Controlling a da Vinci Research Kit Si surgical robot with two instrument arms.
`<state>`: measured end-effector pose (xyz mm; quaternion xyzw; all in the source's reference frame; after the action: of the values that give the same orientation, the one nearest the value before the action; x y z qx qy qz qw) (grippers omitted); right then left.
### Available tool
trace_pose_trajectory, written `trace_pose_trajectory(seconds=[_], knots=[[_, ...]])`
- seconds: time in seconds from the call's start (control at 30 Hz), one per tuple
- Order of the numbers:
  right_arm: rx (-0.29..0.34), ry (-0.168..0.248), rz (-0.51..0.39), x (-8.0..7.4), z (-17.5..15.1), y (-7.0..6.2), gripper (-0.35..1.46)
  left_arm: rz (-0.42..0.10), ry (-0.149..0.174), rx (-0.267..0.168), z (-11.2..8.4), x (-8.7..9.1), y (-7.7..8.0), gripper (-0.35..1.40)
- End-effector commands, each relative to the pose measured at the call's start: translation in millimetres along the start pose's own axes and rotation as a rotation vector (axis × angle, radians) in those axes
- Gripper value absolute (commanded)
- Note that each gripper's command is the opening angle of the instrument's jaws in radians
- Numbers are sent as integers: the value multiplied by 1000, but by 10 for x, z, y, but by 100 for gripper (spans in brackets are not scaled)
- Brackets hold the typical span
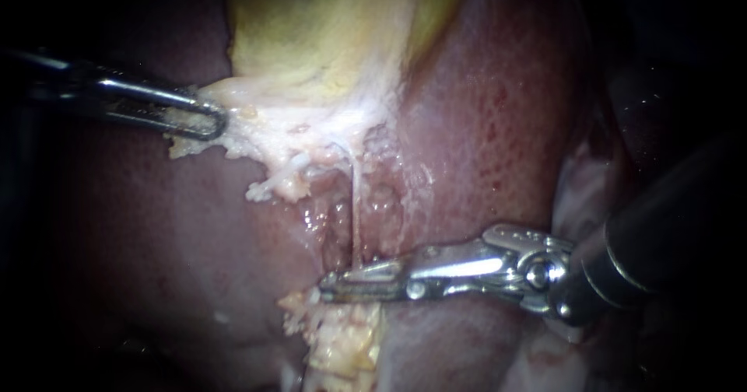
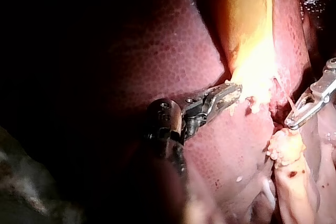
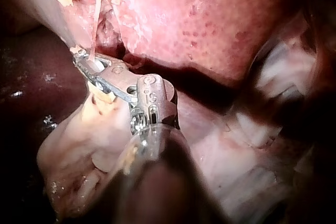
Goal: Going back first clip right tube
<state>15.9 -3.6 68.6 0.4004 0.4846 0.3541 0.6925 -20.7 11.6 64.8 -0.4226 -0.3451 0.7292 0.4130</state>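
Nearest the endoscope, the dark shaft of the right instrument (image 1: 328, 288) is seen to enter from the right and to reach leftward across the liver (image 1: 498, 127), its 2 slim jaws ending at the near end of 1 thin pale tube (image 1: 354, 213). A narrow gap is shown between these jaws, so they are read as slightly open. The tube is seen to pass down between them, but a firm grip from 2 sides cannot be made out. Only 1 tube is exposed, stretched from the pale tissue (image 1: 272, 135) under the yellow gallbladder (image 1: 327, 26), far in the field, toward a lump of fatty tissue (image 1: 342, 345) lying near. Whether it is the right tube of the task cannot be told. At the far left, the jaws of the left instrument (image 1: 214, 120) are closed on the edge of that pale tissue, by which the tube is judged to be held taut. A white clip can be distinguished on the tube in the right wrist view, between the jaws. The step is therefore judged to be near its start: the jaws are not yet clear of the tube, and the withdrawal to the right is left to be done.
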Motion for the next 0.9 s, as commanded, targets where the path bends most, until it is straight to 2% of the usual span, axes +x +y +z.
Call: trace_pose_trajectory(seconds=[0.03,0.13,0.2,0.23,0.33,0.43,0.57,0.73,0.9], knots=[[0,0,0,0,0,0,-35,0,0,0,0,0,0,-35],[0,0,-12,0,0,0,-35,0,0,0,0,0,0,-35],[5,-4,-53,0,2,1,-34,0,0,0,0,0,0,-35],[4,-7,-90,-1,4,2,-17,0,0,0,0,0,0,-35],[4,-8,-188,-5,9,7,20,0,0,0,0,0,0,-35],[1,-8,-244,-7,14,16,39,0,0,0,0,0,0,-35],[0,-9,-312,-8,14,30,46,0,0,0,0,0,0,-35],[-86,35,-376,-4,8,43,49,0,0,0,-1,-1,0,-35],[-103,42,-409,-2,-3,49,50,0,0,0,-1,-1,0,-35]])
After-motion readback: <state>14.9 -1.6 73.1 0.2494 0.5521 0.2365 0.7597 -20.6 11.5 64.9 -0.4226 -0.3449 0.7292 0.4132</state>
